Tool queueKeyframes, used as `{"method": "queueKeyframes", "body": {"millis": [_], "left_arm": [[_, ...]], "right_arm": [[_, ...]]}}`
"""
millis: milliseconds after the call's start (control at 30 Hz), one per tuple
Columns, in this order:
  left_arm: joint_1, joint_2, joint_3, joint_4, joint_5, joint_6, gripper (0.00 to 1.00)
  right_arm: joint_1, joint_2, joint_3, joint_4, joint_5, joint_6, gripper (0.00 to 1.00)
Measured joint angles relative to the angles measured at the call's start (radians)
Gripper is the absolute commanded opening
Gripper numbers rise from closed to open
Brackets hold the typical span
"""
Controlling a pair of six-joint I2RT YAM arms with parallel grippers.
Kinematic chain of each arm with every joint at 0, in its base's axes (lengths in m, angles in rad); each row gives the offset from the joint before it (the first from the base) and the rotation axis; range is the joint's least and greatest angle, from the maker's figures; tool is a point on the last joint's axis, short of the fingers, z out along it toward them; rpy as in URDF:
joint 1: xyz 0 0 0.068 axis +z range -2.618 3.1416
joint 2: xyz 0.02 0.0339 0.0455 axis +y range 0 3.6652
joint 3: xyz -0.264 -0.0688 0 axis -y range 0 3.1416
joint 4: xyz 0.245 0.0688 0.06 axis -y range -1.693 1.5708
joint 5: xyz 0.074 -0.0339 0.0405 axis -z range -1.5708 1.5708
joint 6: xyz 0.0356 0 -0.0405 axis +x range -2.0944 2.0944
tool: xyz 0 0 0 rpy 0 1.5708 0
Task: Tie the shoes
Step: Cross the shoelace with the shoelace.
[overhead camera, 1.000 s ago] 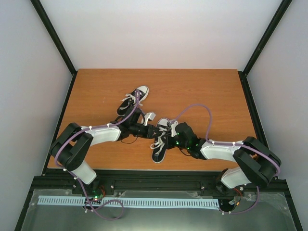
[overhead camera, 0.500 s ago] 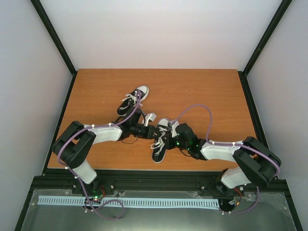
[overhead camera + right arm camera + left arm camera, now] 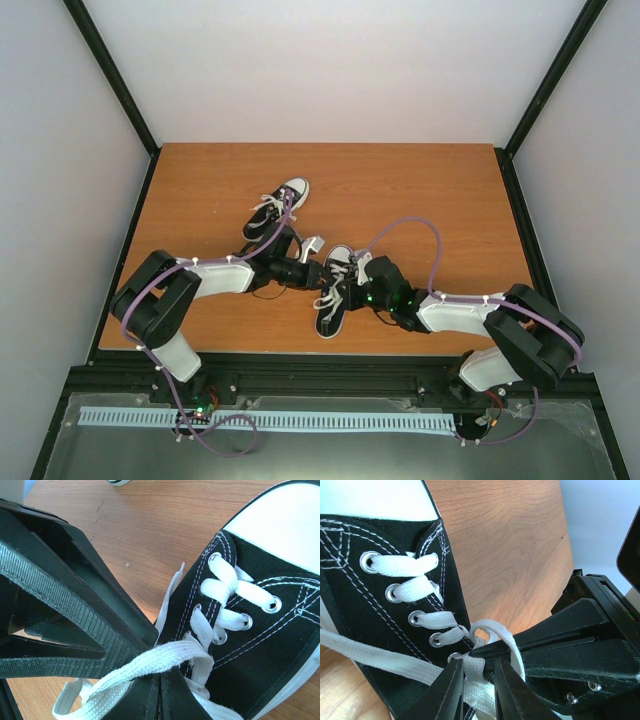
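Observation:
Two black shoes with white toe caps lie on the table, the far shoe (image 3: pixel 282 208) and the near shoe (image 3: pixel 333 295). Both grippers meet over the near shoe's laces. In the left wrist view my left gripper (image 3: pixel 477 669) stands narrow, partly open around a strand of white lace (image 3: pixel 474 672) by the lowest eyelets of the near shoe (image 3: pixel 380 615). My right gripper (image 3: pixel 160 674) is shut, and a flat lace (image 3: pixel 150 662) lies across its tips. A lace loop (image 3: pixel 492 630) curls over the right gripper's black fingers (image 3: pixel 570 645). A ribbed left finger (image 3: pixel 75 590) fills the right wrist view's left side.
The wooden table (image 3: pixel 440 190) is walled by pale panels with black posts. The far shoe's loose laces (image 3: pixel 268 205) trail beside it. A purple cable (image 3: pixel 420 225) arcs above the right arm. The black frame rail (image 3: pixel 320 365) runs along the near edge.
Almost nothing. The left arm's elbow has shifted slightly, and both grippers stay at the near shoe's laces.

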Motion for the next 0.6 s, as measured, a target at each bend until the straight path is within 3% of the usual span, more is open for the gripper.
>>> {"method": "queueKeyframes", "body": {"millis": [133, 600], "left_arm": [[0.000, 0.005, 0.000, 0.001, 0.007, -0.007, 0.25], [0.001, 0.010, -0.002, 0.007, 0.021, -0.037, 0.30]], "right_arm": [[0.000, 0.000, 0.000, -0.001, 0.003, 0.000, 0.03], [0.000, -0.018, -0.015, 0.013, 0.015, 0.003, 0.03]]}}
